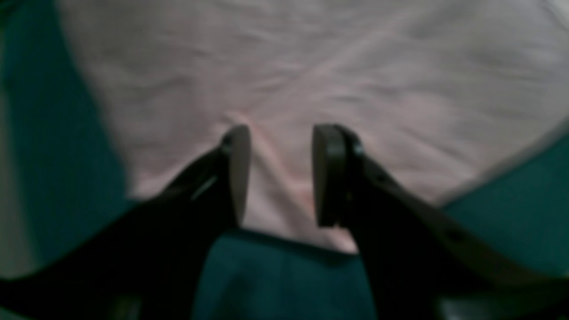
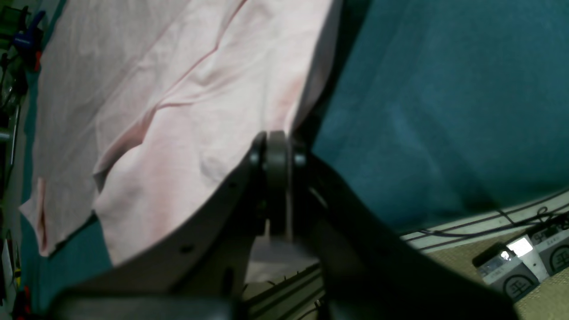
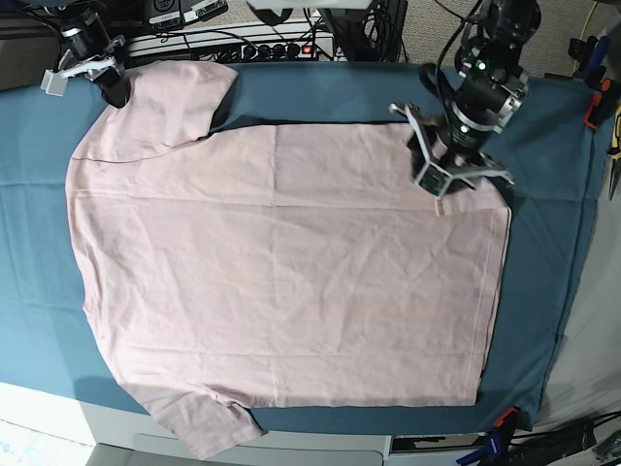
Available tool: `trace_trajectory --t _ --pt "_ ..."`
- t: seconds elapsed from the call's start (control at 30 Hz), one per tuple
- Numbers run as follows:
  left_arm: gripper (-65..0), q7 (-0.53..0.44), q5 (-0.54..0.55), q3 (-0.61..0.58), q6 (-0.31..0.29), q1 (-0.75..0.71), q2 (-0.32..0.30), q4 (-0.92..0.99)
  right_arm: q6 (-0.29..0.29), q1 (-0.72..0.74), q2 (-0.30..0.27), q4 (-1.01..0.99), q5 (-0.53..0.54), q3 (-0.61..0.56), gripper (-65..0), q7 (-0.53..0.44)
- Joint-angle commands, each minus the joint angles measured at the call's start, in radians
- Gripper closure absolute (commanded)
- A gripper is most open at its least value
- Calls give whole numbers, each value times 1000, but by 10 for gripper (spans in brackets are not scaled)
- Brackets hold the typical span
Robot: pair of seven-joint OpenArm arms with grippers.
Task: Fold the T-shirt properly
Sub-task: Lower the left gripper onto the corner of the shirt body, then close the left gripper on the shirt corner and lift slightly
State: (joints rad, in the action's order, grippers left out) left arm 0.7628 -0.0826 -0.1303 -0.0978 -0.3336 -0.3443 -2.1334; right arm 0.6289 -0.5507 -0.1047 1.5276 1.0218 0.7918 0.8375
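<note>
The pale pink T-shirt [image 3: 291, 262] lies spread flat, plain side up, on the teal table cloth [image 3: 543, 291]. My left gripper [image 3: 456, 177] is open and hovers high over the shirt's far right corner. In the left wrist view its fingers [image 1: 238, 169] stand apart with a fold of pink fabric [image 1: 275, 164] below them, not clamped. My right gripper [image 3: 105, 83] is at the far left corner by the sleeve [image 3: 179, 92]. In the right wrist view it [image 2: 278, 138] is shut on the shirt's edge [image 2: 293, 106], which lifts the cloth well off the table.
A power strip and cables [image 3: 243, 44] run along the table's far edge. Clamps [image 3: 594, 102] and tools sit at the right edge, another clamp [image 3: 500, 422] at the front. Small grey boxes [image 2: 511, 266] lie on the floor beyond the table.
</note>
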Motion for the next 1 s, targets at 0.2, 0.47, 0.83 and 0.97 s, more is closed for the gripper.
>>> trace_trajectory --t 0.2,0.47,0.83,0.97 --pt "-243 5 -107 -47 45 29 -11 91 -12 -12 -4 2 -47 -1 0 45" --pt "-243 28 -355 -312 212 119 -28 175 -12 -12 -4 2 -47 -1 0 45" --pt "-243 34 -438 -381 268 180 -39 372 -12 -11 -4 3 -47 -1 0 44" --pt "-243 36 -439 -381 275 186 -39 415 -12 -11 -4 3 -46 -1 0 44"
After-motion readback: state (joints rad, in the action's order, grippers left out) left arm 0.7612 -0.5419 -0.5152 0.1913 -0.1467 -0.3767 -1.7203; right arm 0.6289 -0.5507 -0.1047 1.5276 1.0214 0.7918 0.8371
